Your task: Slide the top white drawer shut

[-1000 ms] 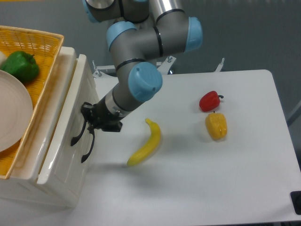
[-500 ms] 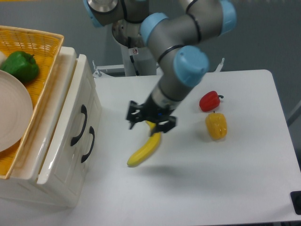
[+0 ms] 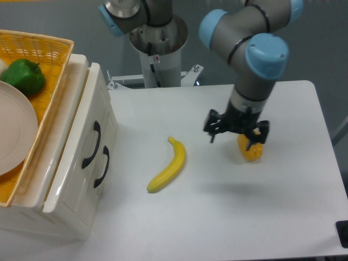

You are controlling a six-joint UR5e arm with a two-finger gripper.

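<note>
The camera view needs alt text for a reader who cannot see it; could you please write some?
The top drawer looks closed, flush with the lower drawer. The arm's end effector hangs open over a yellow pepper, far from the cabinet. A banana lies on the white table between them.

Arm bent over the table, wrist pointing down, gripper [image 3: 237, 129] apparently spread open

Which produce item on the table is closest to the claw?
The yellow bell pepper, partly hidden under the claw. The curved yellow banana lies apart to its left; the green pepper sits in the basket.
</note>
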